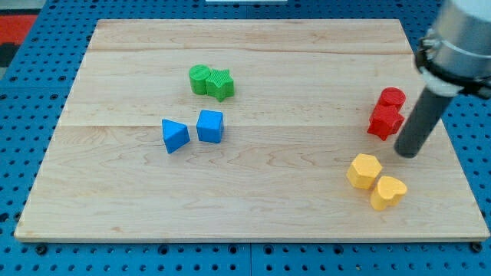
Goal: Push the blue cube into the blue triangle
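Note:
The blue cube (210, 126) sits left of the board's middle. The blue triangle (174, 136) lies just to its left, a small gap between them. My tip (406, 153) is far off at the view's right, just right of the red blocks and above the yellow blocks. It touches no block that I can see.
Two green blocks (212, 81) sit together above the blue pair. Two red blocks (386, 113) stand touching at the right. Two yellow blocks (376, 181) lie at the lower right. The wooden board (253, 207) ends near the tip's right side.

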Robot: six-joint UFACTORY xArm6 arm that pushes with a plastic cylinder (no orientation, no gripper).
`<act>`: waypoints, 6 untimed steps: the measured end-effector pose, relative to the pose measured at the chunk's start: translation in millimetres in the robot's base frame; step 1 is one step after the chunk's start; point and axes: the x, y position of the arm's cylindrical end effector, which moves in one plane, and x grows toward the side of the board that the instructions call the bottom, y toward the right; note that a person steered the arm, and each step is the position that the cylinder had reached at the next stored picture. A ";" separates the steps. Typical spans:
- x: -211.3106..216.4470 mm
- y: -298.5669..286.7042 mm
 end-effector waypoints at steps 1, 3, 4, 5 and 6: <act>1.1 -23.5; 5.7 -169.1; -8.3 -242.4; -61.3 -257.0; -58.0 -300.5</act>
